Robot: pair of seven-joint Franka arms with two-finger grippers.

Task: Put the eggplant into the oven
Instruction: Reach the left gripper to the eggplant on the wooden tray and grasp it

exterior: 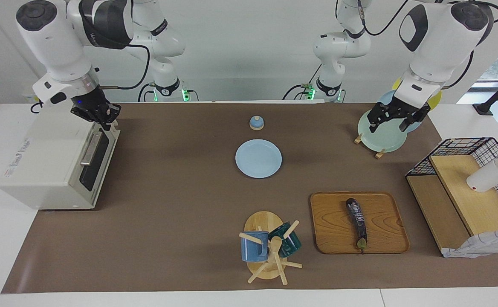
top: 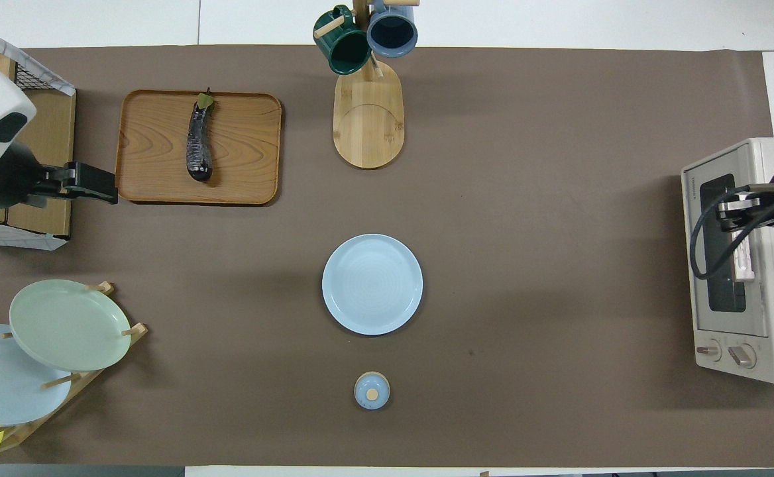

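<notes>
The eggplant (exterior: 357,221) lies crosswise on a wooden tray (exterior: 330,226) toward the left arm's end of the table, stem tip pointing away from the robots; it also shows in the overhead view (top: 199,142). The off-white oven (exterior: 48,170) stands at the right arm's end with its dark glass door shut (top: 725,265). My right gripper (exterior: 104,118) is at the oven's top front edge, at the end of the silver handle nearer the robots. My left gripper (exterior: 389,123) hangs open and empty in the air over the mat between the plate rack and the tray.
A light blue plate (exterior: 258,158) sits mid-table, with a small blue lid (exterior: 256,123) nearer the robots. A mug tree (exterior: 270,247) with two mugs stands beside the tray. A plate rack (exterior: 383,136) and a wire-and-wood shelf (exterior: 466,192) holding a white cup stand at the left arm's end.
</notes>
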